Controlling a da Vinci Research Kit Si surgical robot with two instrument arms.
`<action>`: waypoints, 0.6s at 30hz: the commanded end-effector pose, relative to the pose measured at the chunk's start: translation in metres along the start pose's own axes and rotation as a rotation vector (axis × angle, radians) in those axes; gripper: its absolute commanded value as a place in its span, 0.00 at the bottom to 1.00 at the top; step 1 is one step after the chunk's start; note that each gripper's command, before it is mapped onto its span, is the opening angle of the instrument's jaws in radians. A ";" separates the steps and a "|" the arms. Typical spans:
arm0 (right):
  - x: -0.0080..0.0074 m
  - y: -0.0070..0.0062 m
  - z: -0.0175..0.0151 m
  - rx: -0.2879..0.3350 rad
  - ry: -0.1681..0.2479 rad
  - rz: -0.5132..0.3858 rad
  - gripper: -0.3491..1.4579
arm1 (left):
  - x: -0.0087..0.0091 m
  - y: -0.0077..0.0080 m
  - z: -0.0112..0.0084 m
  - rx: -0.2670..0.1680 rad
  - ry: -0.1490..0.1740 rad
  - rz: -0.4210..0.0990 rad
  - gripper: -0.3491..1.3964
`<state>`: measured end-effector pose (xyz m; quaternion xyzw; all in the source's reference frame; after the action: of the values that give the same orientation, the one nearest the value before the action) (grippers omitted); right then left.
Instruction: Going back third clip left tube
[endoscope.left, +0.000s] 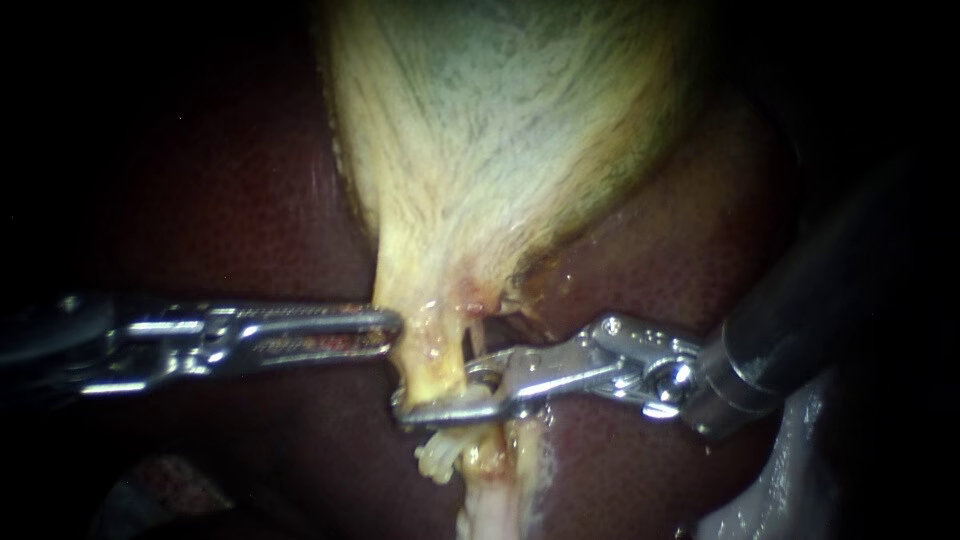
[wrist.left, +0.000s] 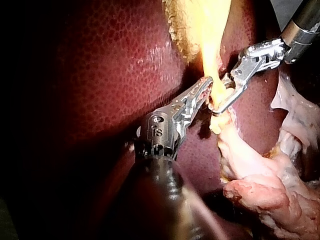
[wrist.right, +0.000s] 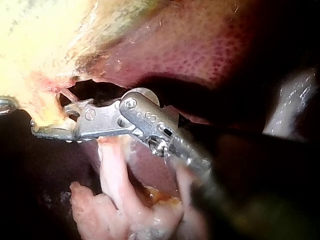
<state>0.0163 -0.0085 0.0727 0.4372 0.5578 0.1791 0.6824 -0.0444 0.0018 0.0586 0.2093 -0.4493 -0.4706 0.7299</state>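
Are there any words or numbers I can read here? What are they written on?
Only two letters here can be read.
On the left instrument: tiny stamped letters on its metal joint, "IS".
On the right instrument: little marks on the metal, too blurred to read.
On the liver and the gallbladder: no writing at all.

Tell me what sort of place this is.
Probably a surgical bench setup, seen close up: dark red liver, a pale gallbladder, and the left instrument and right instrument at its narrow neck.
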 end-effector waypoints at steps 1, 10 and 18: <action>0.0000 -0.0001 0.0000 0.000 0.000 0.007 0.00 | 0.0000 0.0000 0.0000 0.000 0.000 0.000 0.00; 0.0000 0.0001 0.0004 -0.002 0.001 0.013 0.30 | 0.0000 0.0000 0.0000 0.000 0.000 0.000 0.00; 0.0000 0.0005 0.0003 -0.003 0.000 -0.094 0.47 | 0.0000 0.0000 -0.0002 0.000 0.000 0.000 0.00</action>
<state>0.0164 -0.0083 0.0731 0.4081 0.5782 0.1438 0.6917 -0.0443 0.0017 0.0585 0.2095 -0.4490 -0.4709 0.7299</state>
